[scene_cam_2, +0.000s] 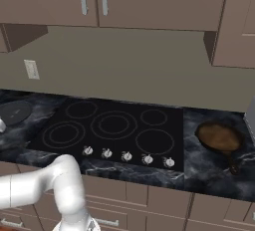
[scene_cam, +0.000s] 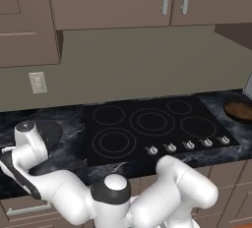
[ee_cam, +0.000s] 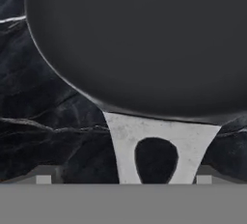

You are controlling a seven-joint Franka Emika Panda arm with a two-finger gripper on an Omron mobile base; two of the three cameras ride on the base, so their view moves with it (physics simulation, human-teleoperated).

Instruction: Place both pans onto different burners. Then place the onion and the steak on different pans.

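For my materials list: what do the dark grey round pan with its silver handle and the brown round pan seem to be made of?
Dark grey round pan: matte, evenly dark, probably coated metal. Its silver handle: pale, brushed-looking metal with an oval hole. Brown round pan: dull rusty brown with a dark rim, perhaps cast iron or copper; unclear.

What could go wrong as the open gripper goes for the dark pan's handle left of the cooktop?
1. The silver handle is thin and has a hole in it, so the gripper may get a poor hold and the dark pan could tip when lifted.
2. The arm is folded low and far left, so swinging the pan to a burner might clip the knobs.
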